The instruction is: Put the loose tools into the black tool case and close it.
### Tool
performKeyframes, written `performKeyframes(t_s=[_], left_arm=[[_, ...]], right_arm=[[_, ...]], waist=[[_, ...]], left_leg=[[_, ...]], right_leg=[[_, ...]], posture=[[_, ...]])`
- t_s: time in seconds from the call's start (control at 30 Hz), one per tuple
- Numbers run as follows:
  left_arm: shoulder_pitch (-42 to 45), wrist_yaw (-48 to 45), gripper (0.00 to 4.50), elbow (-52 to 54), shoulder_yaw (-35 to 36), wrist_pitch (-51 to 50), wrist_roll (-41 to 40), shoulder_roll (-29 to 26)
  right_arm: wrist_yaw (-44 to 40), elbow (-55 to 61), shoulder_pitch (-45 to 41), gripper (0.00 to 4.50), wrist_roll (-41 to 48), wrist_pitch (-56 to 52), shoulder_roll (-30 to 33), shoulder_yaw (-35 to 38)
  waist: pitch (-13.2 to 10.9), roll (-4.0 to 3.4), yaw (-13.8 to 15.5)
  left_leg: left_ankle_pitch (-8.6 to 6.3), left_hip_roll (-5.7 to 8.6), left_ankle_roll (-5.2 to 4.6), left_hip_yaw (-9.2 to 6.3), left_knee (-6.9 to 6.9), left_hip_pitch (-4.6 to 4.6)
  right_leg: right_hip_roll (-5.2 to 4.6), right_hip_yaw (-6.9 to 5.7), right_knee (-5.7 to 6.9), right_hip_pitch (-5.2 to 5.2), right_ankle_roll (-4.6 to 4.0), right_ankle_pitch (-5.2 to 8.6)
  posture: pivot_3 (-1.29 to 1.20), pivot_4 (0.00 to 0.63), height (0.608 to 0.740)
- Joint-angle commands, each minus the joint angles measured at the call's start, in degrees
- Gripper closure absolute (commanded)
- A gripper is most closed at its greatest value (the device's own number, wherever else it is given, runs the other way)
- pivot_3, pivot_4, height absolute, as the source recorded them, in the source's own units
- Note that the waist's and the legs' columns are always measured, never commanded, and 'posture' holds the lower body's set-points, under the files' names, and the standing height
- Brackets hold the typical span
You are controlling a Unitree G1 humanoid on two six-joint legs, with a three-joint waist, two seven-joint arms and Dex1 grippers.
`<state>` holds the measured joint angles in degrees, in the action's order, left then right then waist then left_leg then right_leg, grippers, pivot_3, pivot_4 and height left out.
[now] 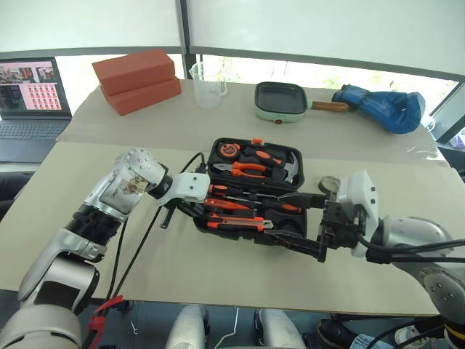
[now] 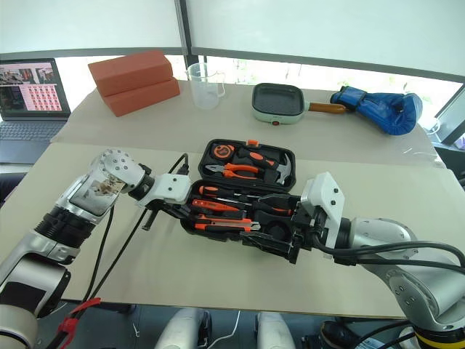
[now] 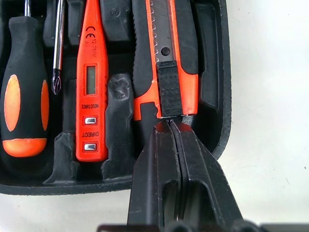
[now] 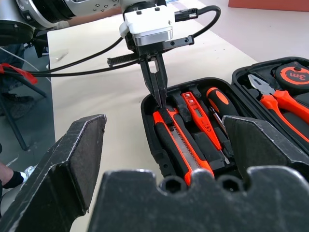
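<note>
Left wrist view: tester screwdriver labelled "DIRECT".

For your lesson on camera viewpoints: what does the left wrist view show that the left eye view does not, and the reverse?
Left wrist only: the printed lettering and small window on the tester.
Left eye only: bricks, jug, pan, laptop, and the open right gripper.
Both: the case, the knife and the shut left gripper at the knife's end.

The tool case lay open mid-table; the utility knife sat in its front half, the tester screwdriver beside it.
</note>
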<state>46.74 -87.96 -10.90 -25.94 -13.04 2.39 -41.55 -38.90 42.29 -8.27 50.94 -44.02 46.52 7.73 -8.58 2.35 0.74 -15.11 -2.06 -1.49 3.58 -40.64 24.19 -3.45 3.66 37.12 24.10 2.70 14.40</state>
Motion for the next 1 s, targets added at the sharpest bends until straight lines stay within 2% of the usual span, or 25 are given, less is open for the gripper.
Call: performKeyframes(t_s=[0.03, 0.2, 0.27, 0.47, 0.6, 0.73, 0.83, 1.0], left_arm=[[0.9, -1.3, 4.44, 0.9, 0.6, -0.6, -0.5, -0.3], [5.8, -4.5, 4.44, 5.1, -0.9, -5.4, -12.9, -5.4], [7.5, -4.5, 4.44, 5.9, -1.5, -6.5, -15.3, -4.9], [8.7, 2.0, 4.44, 1.2, -3.7, -3.5, -7.4, 5.3], [7.8, 4.2, 4.44, -0.1, -5.3, -2.8, -4.8, 9.8], [7.7, 4.1, 4.44, -0.9, -6.3, -1.5, -2.7, 11.0], [6.8, 1.8, 4.44, 1.0, -7.6, -2.4, -1.8, 9.9], [5.4, 3.2, 4.44, -0.2, -9.3, 2.4, 2.4, 10.1]], right_arm=[[-0.2, 1.3, -0.4, 0.0, 1.3, 0.4, 0.3, 1.2], [-0.4, 1.1, -0.3, 0.0, 1.0, 0.5, 0.5, 1.2], [-0.6, 1.1, -0.2, 0.0, 0.7, 0.6, 0.7, 1.2], [-0.7, 0.9, -0.7, 0.0, 0.4, 0.4, 0.9, 0.9], [0.0, 1.1, -0.9, 0.0, 0.7, 0.1, 0.8, 1.0], [0.5, 1.4, -0.3, 0.0, 1.0, -0.1, 0.9, 1.5], [1.1, 1.2, -0.2, 0.0, 1.2, -0.1, 0.4, 1.6], [1.8, 1.0, -0.5, 0.0, 1.2, 0.0, -0.2, 1.1]], waist=[[0.0, 0.0, 0.0], [0.0, 0.02, -0.3], [0.0, 0.01, -0.2], [0.0, -0.01, 0.2], [0.0, -0.01, -0.3], [0.0, -0.01, -0.4], [0.0, -0.01, -0.3], [0.0, -0.01, -0.2]], left_leg=[[0.0, 0.0, 0.0, 0.0, 0.0, 0.0], [0.0, -0.03, 0.0, 0.0, 0.0, 0.08], [0.0, -0.04, 0.0, -0.02, -0.01, 0.1], [-0.04, 0.05, -0.06, -0.03, -0.2, 0.1], [-0.04, 0.04, -0.06, -0.06, -0.17, 0.11], [-0.04, 0.04, -0.07, -0.05, -0.15, 0.11], [-0.04, 0.05, -0.07, -0.05, -0.15, 0.11], [-0.04, 0.05, -0.07, -0.05, -0.16, 0.09]], right_leg=[[0.0, 0.0, 0.0, 0.0, 0.0, 0.0], [0.03, 0.0, 0.04, 0.11, 0.0, 0.0], [0.04, 0.0, 0.06, 0.14, 0.0, 0.0], [-0.01, 0.01, -0.01, -0.06, 0.1, 0.01], [0.04, 0.07, 0.02, 0.03, 0.09, 0.01], [0.06, 0.11, 0.03, 0.05, 0.09, 0.01], [0.05, 0.11, 0.03, 0.05, 0.09, 0.01], [0.04, 0.11, 0.02, 0.01, 0.09, 0.01]], posture=[[0.0, 0.15, 0.74], [0.0, 0.15, 0.74], [0.0, 0.15, 0.74], [0.0, 0.15, 0.74], [0.0, 0.15, 0.74], [0.0, 0.15, 0.74], [0.0, 0.15, 0.74], [0.0, 0.15, 0.74]])
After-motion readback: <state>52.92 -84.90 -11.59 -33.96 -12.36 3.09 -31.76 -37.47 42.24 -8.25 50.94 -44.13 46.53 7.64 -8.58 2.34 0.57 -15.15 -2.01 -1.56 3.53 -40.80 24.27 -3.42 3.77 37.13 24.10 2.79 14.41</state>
